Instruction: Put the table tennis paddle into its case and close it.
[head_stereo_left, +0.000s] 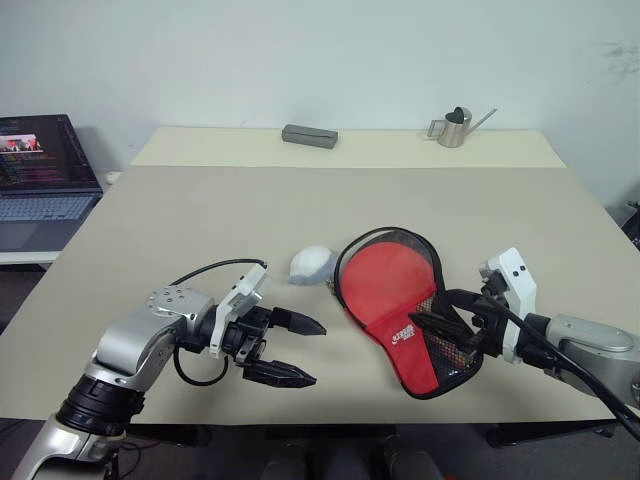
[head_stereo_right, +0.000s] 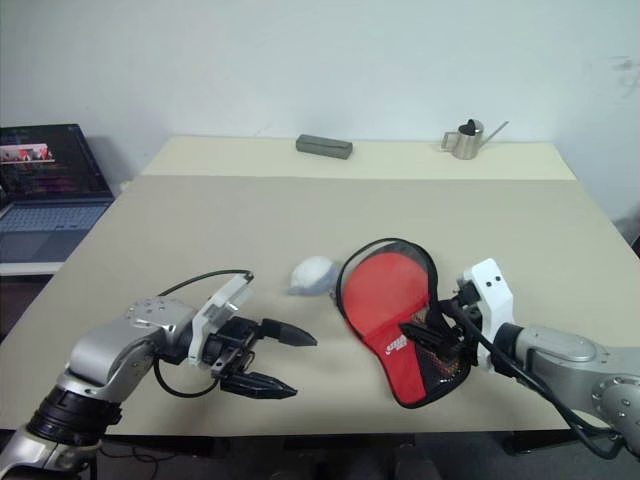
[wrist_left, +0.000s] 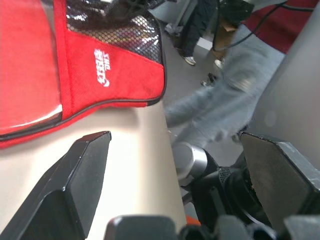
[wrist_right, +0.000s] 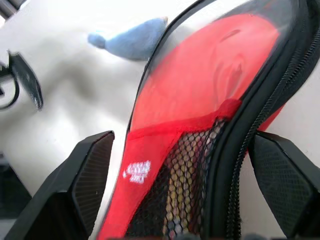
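The paddle-shaped black fabric case (head_stereo_left: 400, 310) with its clear plastic side, red lettered panel and mesh pocket lies on the beige table (head_stereo_left: 200, 220), right of centre and low in the head views. Through the plastic the round red rubber face of the table tennis paddle (head_stereo_left: 385, 278) shows, so the paddle seems to be inside already. In the right wrist view the black zipper rim (wrist_right: 250, 115) runs along the case edge; whether it is fully zipped I cannot tell.

The right gripper (head_stereo_left: 452, 333) is at the narrow handle end of the case, fingers spread wide on both sides of it and not pinching it. The left gripper (head_stereo_left: 290, 350) hovers at the lower left, well apart from the case, its fingers also spread and empty.

I judge the case to be light and soft, stiffened by the paddle inside. The plastic may be slippery, so the fabric rim near the handle end looks the better hold.

A small white soft lump (head_stereo_left: 312, 264) lies just beside the case.
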